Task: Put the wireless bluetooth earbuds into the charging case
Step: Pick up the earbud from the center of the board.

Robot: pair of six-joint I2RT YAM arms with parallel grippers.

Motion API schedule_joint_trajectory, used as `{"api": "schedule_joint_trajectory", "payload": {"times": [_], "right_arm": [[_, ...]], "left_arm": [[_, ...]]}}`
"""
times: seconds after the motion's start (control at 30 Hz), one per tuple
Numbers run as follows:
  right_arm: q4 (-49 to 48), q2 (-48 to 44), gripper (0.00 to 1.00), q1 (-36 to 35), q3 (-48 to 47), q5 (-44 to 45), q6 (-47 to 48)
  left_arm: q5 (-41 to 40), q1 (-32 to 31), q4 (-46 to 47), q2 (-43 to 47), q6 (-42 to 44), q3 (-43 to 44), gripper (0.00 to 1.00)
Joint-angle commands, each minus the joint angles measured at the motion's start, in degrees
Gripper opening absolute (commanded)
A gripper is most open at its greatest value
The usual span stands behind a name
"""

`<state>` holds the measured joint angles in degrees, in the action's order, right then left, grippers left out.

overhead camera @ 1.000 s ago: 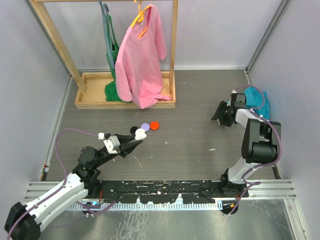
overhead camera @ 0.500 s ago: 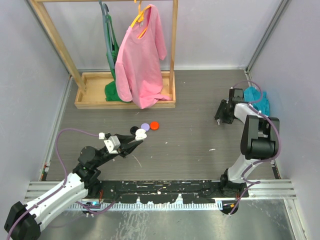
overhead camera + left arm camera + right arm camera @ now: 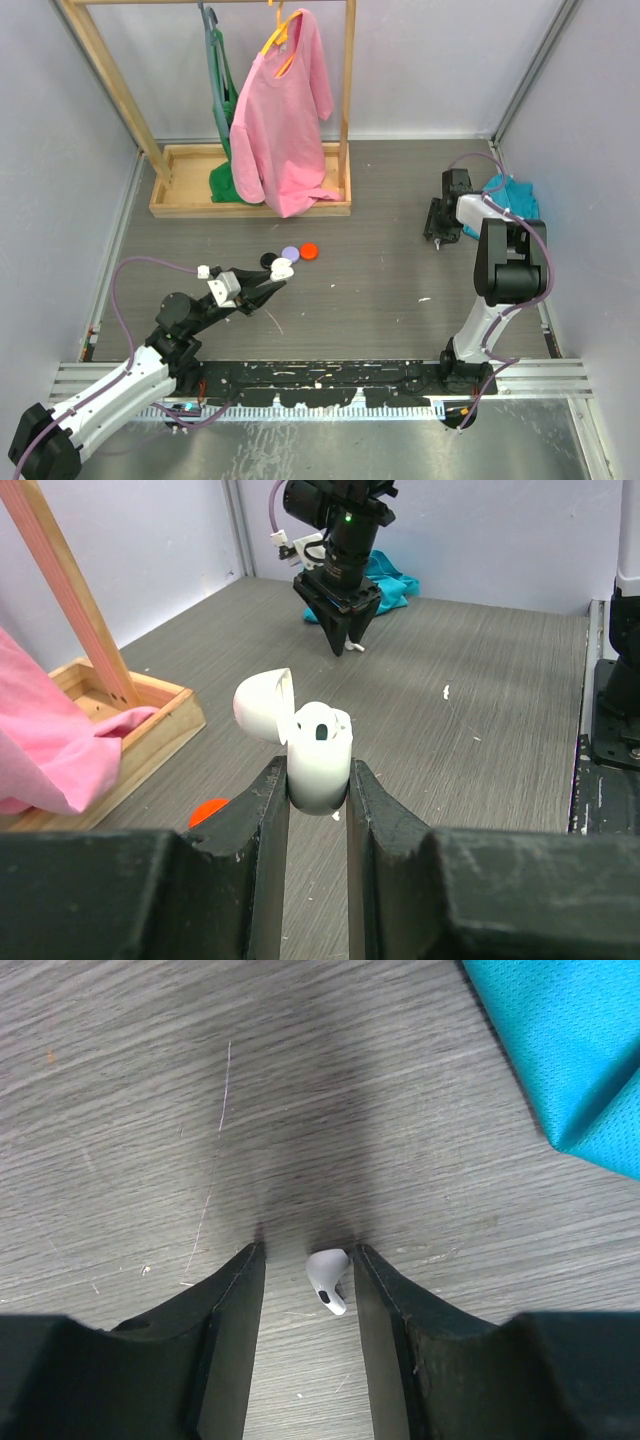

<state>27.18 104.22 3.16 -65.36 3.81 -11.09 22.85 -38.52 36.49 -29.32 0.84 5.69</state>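
White earbud (image 3: 327, 1280) within right claw (image 3: 308, 1248) (perhaps touching)

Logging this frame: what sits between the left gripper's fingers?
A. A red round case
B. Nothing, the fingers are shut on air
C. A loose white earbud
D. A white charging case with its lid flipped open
D: in the left wrist view, the left gripper clamps the lower body of the white charging case, whose lid stands open with an empty socket showing at the top.
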Motion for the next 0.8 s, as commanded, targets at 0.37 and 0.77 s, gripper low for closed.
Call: {"api": "schedule_joint_trajectory", "payload": {"times": [0.37, 0.77], "right_arm": [[3.43, 0.19, 0.29, -0.48, -0.97, 2.69, 0.78], [-0.18, -7.2, 0.2, -4.3, 4.36, -3.08, -1.62]], "left_arm": [[1.15, -0.12, 3.58, 0.41, -0.31, 0.37, 0.0], [0.76, -0.14, 3.6, 0.1, -0.14, 0.24, 0.0]]}}
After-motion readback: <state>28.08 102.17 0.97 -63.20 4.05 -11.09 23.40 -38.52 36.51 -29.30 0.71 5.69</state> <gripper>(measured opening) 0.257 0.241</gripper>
